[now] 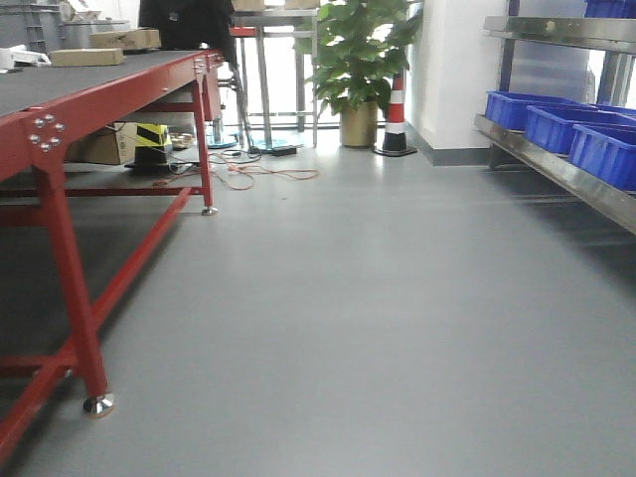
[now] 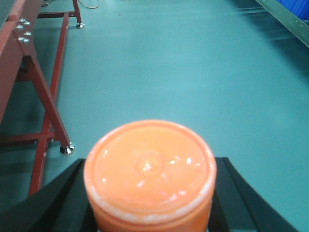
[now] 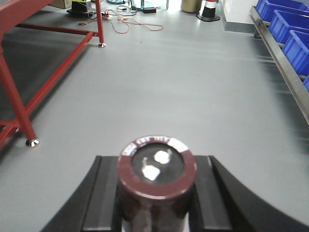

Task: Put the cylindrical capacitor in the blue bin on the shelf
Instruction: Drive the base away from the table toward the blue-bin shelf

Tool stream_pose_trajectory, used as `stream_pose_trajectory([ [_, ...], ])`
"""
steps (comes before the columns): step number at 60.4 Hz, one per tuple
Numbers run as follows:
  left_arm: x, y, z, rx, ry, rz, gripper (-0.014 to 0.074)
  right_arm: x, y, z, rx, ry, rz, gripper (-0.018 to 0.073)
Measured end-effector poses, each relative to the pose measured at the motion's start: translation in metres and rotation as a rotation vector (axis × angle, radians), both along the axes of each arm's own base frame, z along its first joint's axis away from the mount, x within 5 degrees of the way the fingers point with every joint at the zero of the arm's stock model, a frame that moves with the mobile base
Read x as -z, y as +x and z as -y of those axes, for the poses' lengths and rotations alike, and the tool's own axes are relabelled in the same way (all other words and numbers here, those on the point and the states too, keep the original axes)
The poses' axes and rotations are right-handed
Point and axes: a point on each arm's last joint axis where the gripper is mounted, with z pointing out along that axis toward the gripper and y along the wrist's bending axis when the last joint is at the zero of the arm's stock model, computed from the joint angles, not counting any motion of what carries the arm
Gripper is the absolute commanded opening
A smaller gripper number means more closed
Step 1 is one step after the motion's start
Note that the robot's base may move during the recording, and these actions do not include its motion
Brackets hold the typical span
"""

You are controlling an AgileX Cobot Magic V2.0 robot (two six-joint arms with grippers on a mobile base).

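The cylindrical capacitor (image 3: 157, 179) stands upright in the right gripper (image 3: 157, 205), whose black jaws are closed against both sides of its dark brown body; its flat top, with a paler rim band and two bright terminals, faces the wrist camera; it hangs over the grey floor (image 1: 348, 318), well apart from the shelf (image 1: 556, 167).

The left gripper (image 2: 149, 208) carries an orange container (image 2: 149, 174), its jaws pressed to either side of the round, glossy lid.

In the front view the steel shelf runs along the right wall; blue bins (image 1: 604, 154) sit side by side on its lower level, and the edge of another blue bin shows on the level above.

On the left stands a red-framed surface (image 1: 99, 89) with a dark top; cardboard boxes (image 1: 87, 57) lie at its far end, and another box and a yellow-and-black object (image 1: 151, 139) sit beneath it.

At the back of the room a potted plant (image 1: 360, 60) stands just beside a red-and-white traffic cone (image 1: 396, 114); an orange cable (image 1: 268, 174) trails loose across the floor near the surface's far leg.
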Motion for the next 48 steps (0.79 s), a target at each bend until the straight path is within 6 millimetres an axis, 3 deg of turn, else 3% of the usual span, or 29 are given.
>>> stream_pose_trajectory([
  [48,0.0,0.0,0.0,0.0,0.0,0.0,-0.0111,0.0,0.0,0.0,0.0,0.0,0.0,-0.0099],
])
